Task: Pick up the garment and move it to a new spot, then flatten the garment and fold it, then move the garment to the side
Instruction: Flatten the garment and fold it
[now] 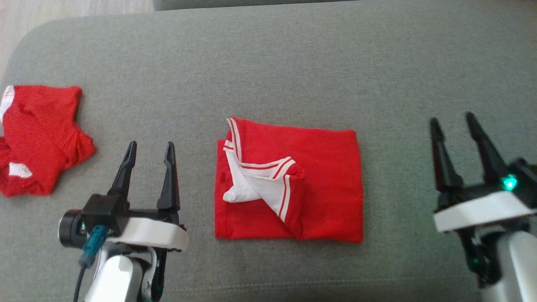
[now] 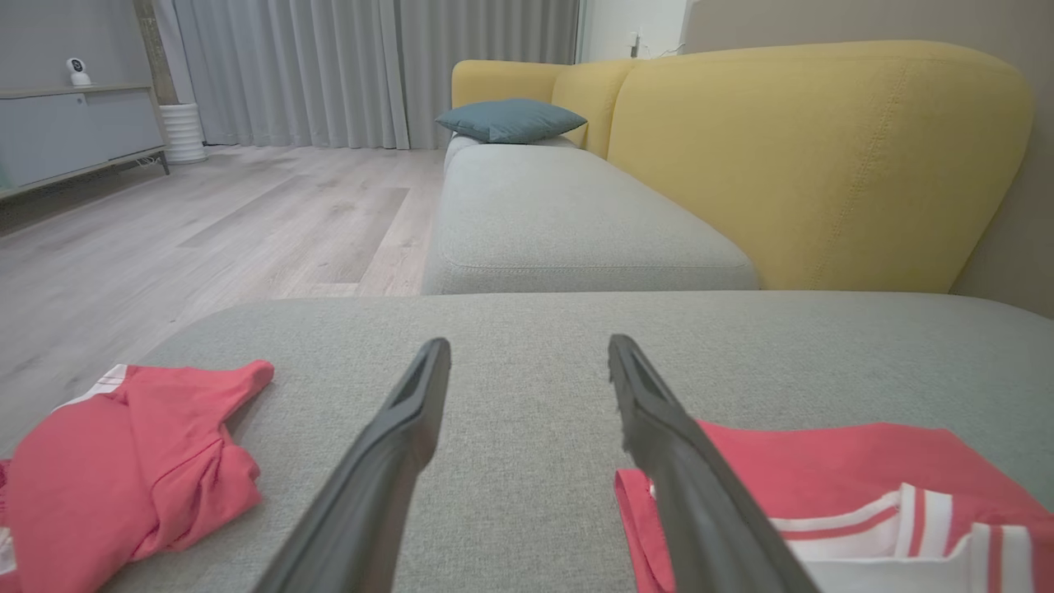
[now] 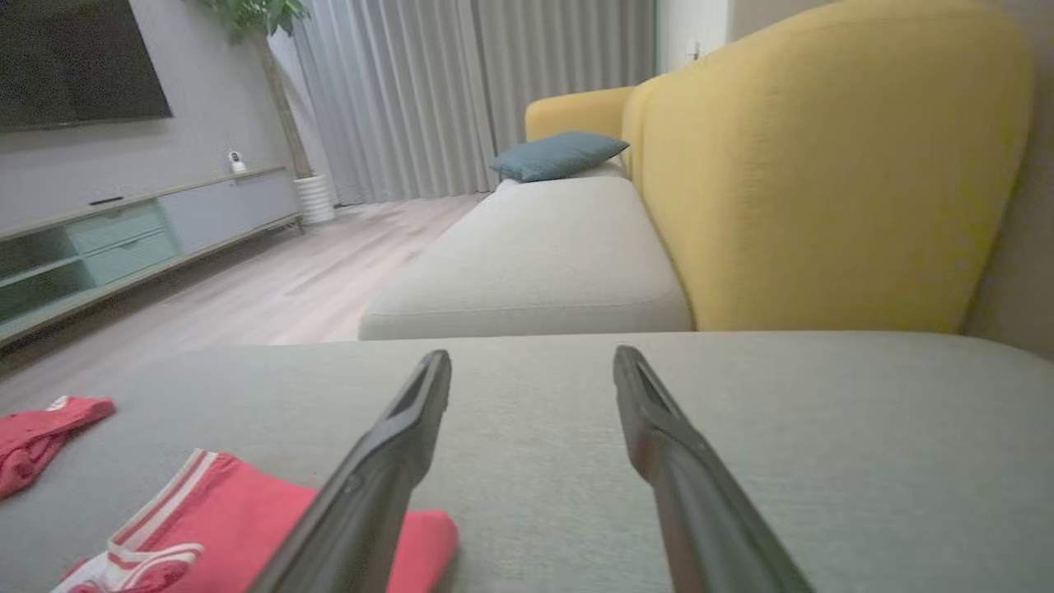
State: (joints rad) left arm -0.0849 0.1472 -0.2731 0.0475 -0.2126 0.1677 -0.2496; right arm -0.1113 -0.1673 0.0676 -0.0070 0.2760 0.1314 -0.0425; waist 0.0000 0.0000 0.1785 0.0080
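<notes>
Two sets of jaws are standing wide open above a grey seat (image 1: 293,63), gripping nothing. The garment (image 1: 327,159) is lying between them at the seat's middle, folded into a red rectangle with white, red-striped trim showing on its left half. The left jaws are pointing up the head view just beside the garment's left edge, their fingers (image 1: 124,170) clear of the cloth. The right jaws are sitting well apart from its right edge, fingers (image 1: 440,155) likewise spread, a green light glowing at their base. In the left wrist view the garment (image 2: 823,469) is showing past the right-hand finger. In the right wrist view the garment (image 3: 272,511) is lying low at the left, partly behind a finger. A second garment (image 1: 37,134), red and loosely bunched, is resting at the seat's left end, well apart from the folded one. Beyond, a yellow backrest (image 2: 807,165), a blue pillow (image 2: 510,119) and pale wood floor (image 2: 206,214) are showing.
</notes>
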